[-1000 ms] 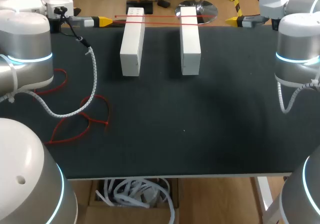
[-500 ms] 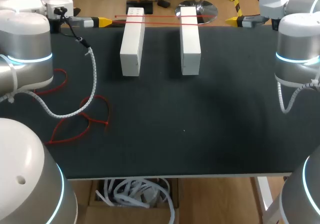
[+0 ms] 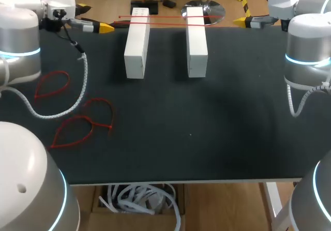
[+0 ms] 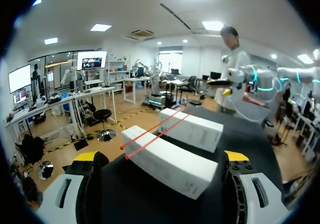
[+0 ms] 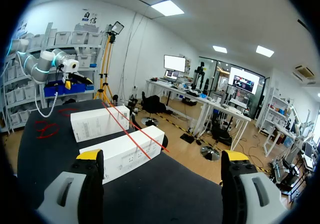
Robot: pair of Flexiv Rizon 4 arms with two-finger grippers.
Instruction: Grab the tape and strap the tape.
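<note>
Tape: two thin red strands (image 3: 165, 18) lie side by side across the far ends of both white blocks, at twelve o'clock on the bench (image 3: 207, 127); nothing holds them.
Blocks: the left block (image 3: 137, 45) and right block (image 3: 196, 42) lie parallel and apart, running from twelve towards six.
Spare loops: red tape loops (image 3: 85, 118) lie flat around eight o'clock, well away from the blocks.
Left gripper (image 4: 161, 156): at ten o'clock, fingers spread and empty, with the strand ends just ahead.
Right gripper (image 5: 162, 156): at two o'clock, also spread and empty.
Risk, missed pinch: the strands look very thin, so closing fingers could slip past them.
Risk, dragging: an uneven pull might slide the strands off a block or shift it.
Risk, snag: the left arm's white cable (image 3: 85, 83) trails near the loops and could catch one.
</note>
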